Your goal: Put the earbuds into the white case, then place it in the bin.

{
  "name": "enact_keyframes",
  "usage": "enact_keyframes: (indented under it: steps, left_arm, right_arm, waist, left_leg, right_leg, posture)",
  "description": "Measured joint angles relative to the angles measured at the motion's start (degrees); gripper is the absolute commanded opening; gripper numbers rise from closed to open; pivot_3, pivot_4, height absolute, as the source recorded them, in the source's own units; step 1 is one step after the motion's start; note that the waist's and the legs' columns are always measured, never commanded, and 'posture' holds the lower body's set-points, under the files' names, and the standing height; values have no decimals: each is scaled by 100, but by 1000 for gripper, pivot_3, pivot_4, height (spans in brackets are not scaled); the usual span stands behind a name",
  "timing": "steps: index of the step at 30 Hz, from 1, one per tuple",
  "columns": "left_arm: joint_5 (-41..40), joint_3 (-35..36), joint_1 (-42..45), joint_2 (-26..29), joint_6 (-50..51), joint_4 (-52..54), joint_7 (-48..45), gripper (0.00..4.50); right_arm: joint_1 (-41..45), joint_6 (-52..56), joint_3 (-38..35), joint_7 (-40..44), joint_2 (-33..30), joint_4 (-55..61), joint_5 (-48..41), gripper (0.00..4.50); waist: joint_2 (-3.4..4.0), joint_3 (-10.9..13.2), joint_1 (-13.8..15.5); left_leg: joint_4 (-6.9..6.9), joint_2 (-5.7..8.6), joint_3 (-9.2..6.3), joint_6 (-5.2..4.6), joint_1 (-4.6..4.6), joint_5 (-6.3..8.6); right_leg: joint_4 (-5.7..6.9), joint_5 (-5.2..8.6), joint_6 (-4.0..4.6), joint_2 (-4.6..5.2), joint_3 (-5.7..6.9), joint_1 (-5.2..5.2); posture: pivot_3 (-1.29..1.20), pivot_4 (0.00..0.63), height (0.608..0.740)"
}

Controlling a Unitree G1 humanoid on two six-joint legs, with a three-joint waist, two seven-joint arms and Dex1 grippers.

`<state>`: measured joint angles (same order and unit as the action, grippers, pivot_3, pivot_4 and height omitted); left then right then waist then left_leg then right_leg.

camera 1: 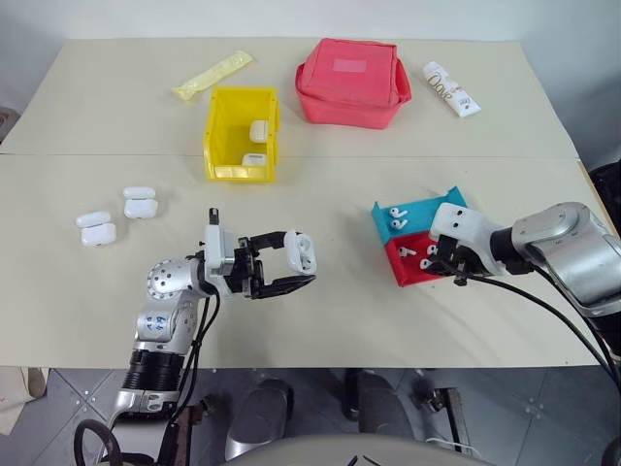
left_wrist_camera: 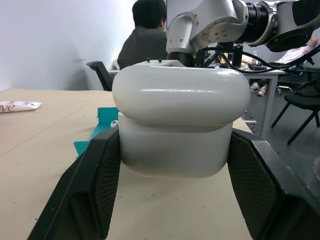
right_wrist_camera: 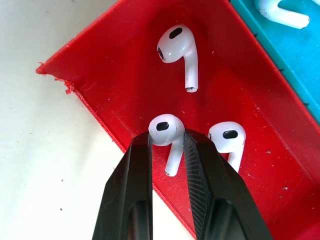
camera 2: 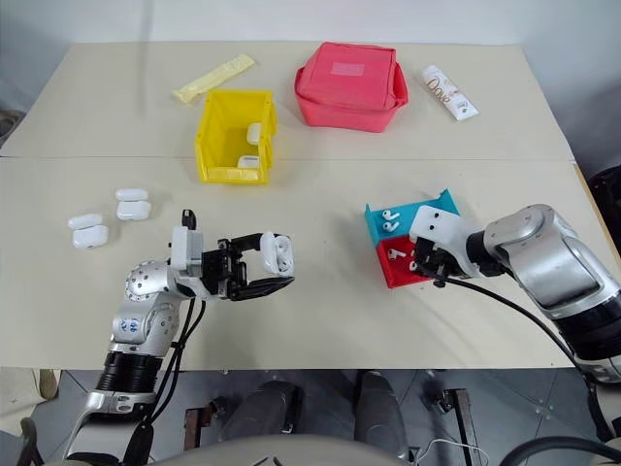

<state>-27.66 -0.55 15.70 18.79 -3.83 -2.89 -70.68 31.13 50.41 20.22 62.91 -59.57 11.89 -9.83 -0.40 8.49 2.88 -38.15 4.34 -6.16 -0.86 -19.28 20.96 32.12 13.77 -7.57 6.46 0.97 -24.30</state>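
My left gripper (camera 1: pixel 299 258) is shut on the white case (camera 1: pixel 301 250), holding it above the table in front of me; its lid looks ajar (left_wrist_camera: pixel 180 120). My right gripper (right_wrist_camera: pixel 167 137) reaches down into the red half of a tray (right_wrist_camera: pixel 115 75). Its two fingers pinch the head of one earbud (right_wrist_camera: pixel 167 131). Two more earbuds (right_wrist_camera: pixel 177 47) (right_wrist_camera: pixel 227 137) lie loose in the red half, and others (camera 1: pixel 396 216) lie in the blue half. The yellow bin (camera 1: pixel 212 136) stands at the far middle of the table with two white cases (camera 1: pixel 259 129) inside.
Two spare white cases (camera 1: pixel 97 228) (camera 1: pixel 140 202) lie at the left. A red zip pouch (camera 1: pixel 351 82), a white printed tube (camera 1: pixel 450 89) and a yellow sachet (camera 1: pixel 212 75) sit at the back. A person (left_wrist_camera: pixel 145 35) sits beyond the table.
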Motion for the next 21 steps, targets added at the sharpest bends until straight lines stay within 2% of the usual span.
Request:
enact_keyframes:
  steps: [7, 9, 11, 13, 15, 17, 21]
  left_arm:
    - [0, -70, 256, -68, -11, -266, -205, 2779]
    - [0, -125, 299, -134, -11, -338, -282, 2779]
    - [-2, -213, 373, -234, -9, -444, -392, 2779]
    - [-2, -322, 494, -349, -3, -573, -542, 2779]
    - [-3, -421, 676, -456, -1, -711, -672, 2779]
    - [-13, -491, 873, -508, 0, -876, -862, 2779]
    - [-14, -534, 1304, -654, -5, -1297, -1223, 2779]
  right_arm:
    - [-306, 277, -643, -129, -2, 535, -330, 519]
    - [-511, 427, -975, -190, 0, 790, -519, 519]
    - [-863, 695, -1648, -268, 105, 1324, -897, 519]
    - [-1094, 904, -2520, -439, 609, 1875, -1459, 519]
    - [-1170, 1029, -3055, -616, 1032, 2240, -1902, 519]
    - [-1171, 1087, -3790, -992, 1851, 2565, -2542, 519]
    - [-1231, 856, -4102, -1468, 2708, 2991, -3481, 519]
  waist:
    - [2, 0, 1]
    - [2, 0, 11]
    - [3, 1, 40]
    - [-3, -1, 38]
    - [-2, -1, 33]
    - [-7, -5, 27]
    - [2, -4, 3]
  left_leg:
    - [0, 0, 0, 0, -1, 0]
    - [1, 0, -1, 0, -2, 0]
    - [-1, 0, -4, 0, -5, 0]
    - [-5, -1, -4, 0, -2, 0]
    - [-6, 0, -4, -1, 2, 0]
    - [-5, -4, -7, 2, 3, 1]
    - [-2, -1, -6, -1, 2, 0]
  right_leg:
    - [0, 0, 0, -1, 0, 0]
    - [0, 0, 0, 0, 1, -1]
    - [-1, 0, -1, 1, 4, 0]
    - [-1, -3, -3, 0, 3, 6]
    - [-1, -4, -5, -1, 2, 10]
    - [0, -4, -4, -4, 4, 10]
    - [28, -4, -3, -3, 2, 7]
  posture:
    - [0, 150, 740]
    - [0, 150, 740]
    - [0, 150, 740]
    - [0, 150, 740]
    - [0, 150, 740]
    - [0, 150, 740]
    - [0, 150, 740]
